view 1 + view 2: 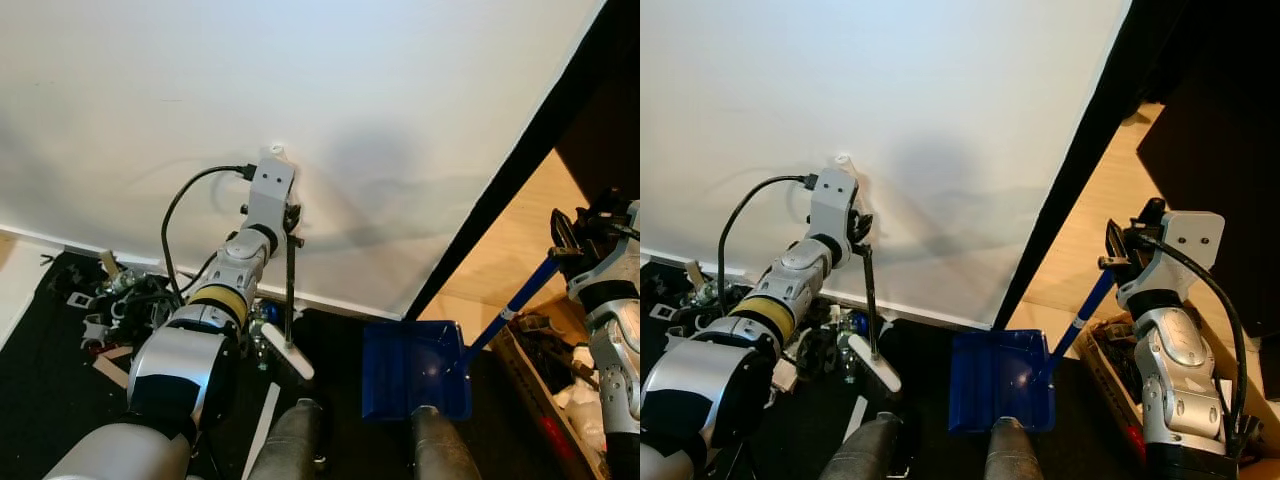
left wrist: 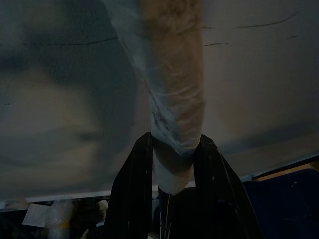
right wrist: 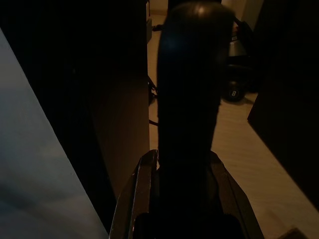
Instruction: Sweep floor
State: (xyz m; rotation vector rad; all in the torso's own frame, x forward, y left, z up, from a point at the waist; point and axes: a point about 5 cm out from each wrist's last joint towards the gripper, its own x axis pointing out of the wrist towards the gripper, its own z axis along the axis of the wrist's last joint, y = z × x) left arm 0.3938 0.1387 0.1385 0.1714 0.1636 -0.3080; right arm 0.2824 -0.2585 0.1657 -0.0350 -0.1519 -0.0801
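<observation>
Item: 2-arm sweeping set, in use beside a white wall (image 1: 330, 90). Left gripper (image 1: 862, 235): clamped on the upper end of a broom (image 1: 289, 300), whose thin dark shaft runs down to a pale head resting on the black floor mat (image 1: 40, 390); in the left wrist view the 2 black fingers (image 2: 130, 189) pinch the wrapped grip from both sides. The high hold likely gives leverage for short strokes toward the pan. Right gripper (image 1: 1120, 255): closed round the top of the blue handle of a dustpan (image 1: 1000, 380), the handle slanting down to the blue tray, which sits flat on the mat just ahead of the robot's legs (image 1: 290, 440); the right wrist view is dark but shows the fingers (image 3: 142, 194) hugging the handle. The slant plausibly keeps the pan's lip pressed to the floor. Broom head and pan lie near each other, apart. Debris: pale scraps (image 1: 100, 310) and small clutter at the wall base to the robot's left, not yet gathered. Wooden floor (image 1: 520, 240) beyond the mat edge on the right.
</observation>
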